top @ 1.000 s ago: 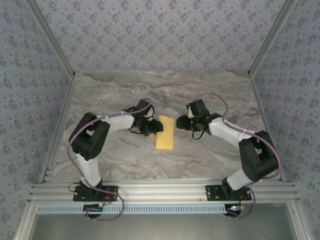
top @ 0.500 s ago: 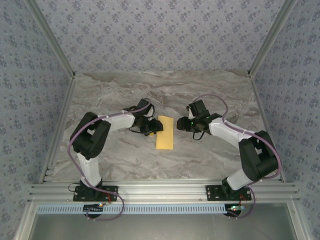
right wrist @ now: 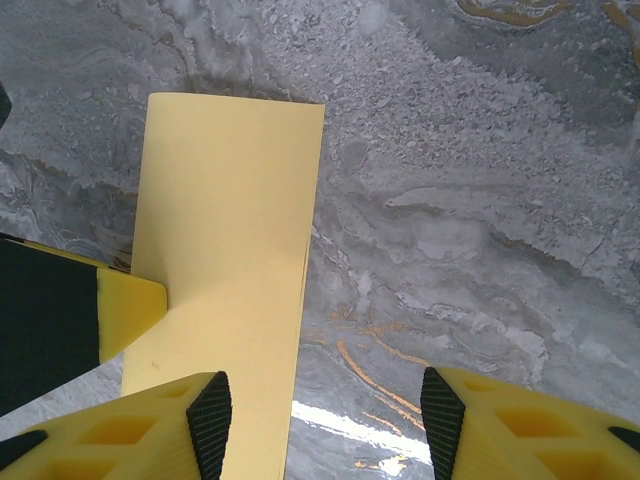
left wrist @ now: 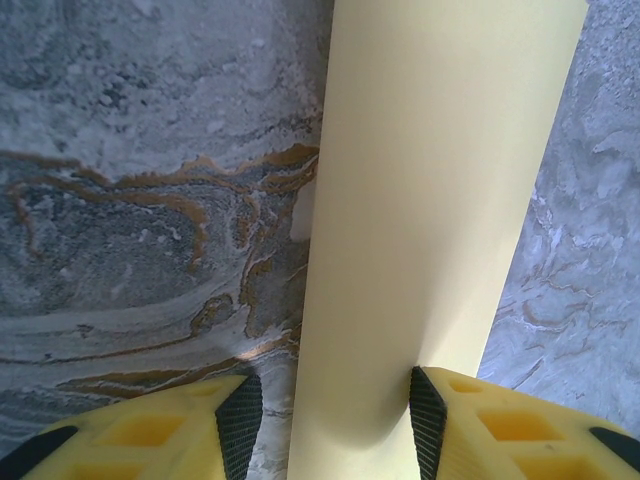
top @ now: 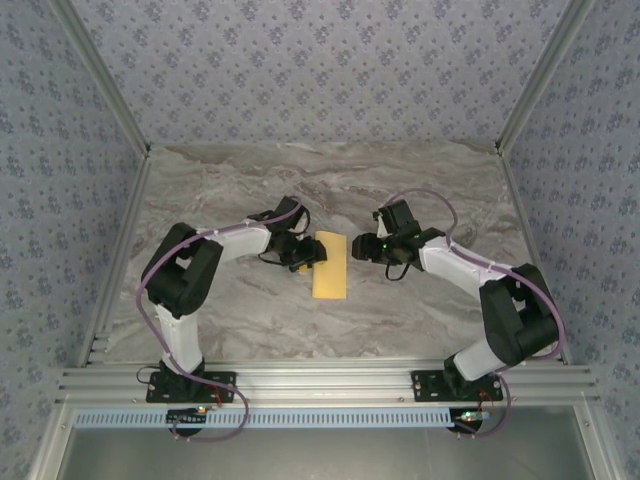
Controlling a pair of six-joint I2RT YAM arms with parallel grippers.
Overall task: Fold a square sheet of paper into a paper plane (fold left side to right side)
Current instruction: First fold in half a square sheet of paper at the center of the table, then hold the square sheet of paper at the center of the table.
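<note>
The yellow sheet of paper (top: 330, 266) lies on the marble table as a narrow rectangle, doubled over. Its two loose edges lie on the right in the right wrist view (right wrist: 225, 230). My left gripper (top: 308, 254) is at the sheet's left side and stands open. In the left wrist view the paper (left wrist: 430, 200) runs between the fingers of that gripper (left wrist: 325, 400). The right pad (left wrist: 425, 420) touches it and the left pad stands apart. My right gripper (top: 362, 246) is open beside the sheet's right edge. Its gap (right wrist: 325, 400) hangs over bare marble and its left finger is above the paper. No paper plane shape is in view.
The marble tabletop (top: 420, 190) is walled by patterned panels at the back and both sides. An aluminium rail (top: 320, 382) runs along the near edge by the arm bases. One yellow fingertip (right wrist: 130, 305) of the left gripper touches the paper's left edge in the right wrist view.
The sheet has turned slightly and now lies straighter on the table. Both arms have barely moved.
</note>
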